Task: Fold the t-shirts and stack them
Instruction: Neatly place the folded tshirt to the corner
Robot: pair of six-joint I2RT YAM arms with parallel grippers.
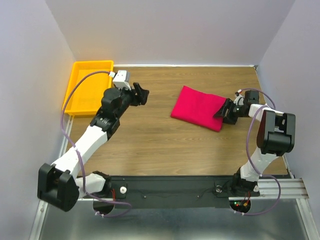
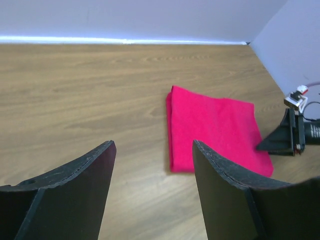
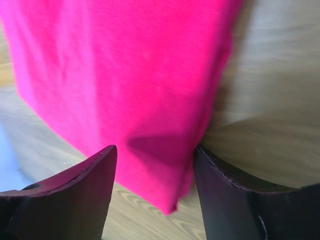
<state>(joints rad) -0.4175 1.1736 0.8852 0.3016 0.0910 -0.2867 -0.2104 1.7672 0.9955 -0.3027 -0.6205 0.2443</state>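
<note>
Tray overhead only — t-shirt everywhere

Wood-grain tabletop boxed in by plain pale lavender walls at 9, 12 and 3 o'clock; yellow tray at 10 o'clock; soft, even light.

Overhead, two wrist views; common t-shirt

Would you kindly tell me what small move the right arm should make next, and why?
Probably close the right arm's jaws on the shirt's edge. The shirt lies folded flat on the table, and the arm's jaws stand open at its right edge, gripping nothing.
</note>
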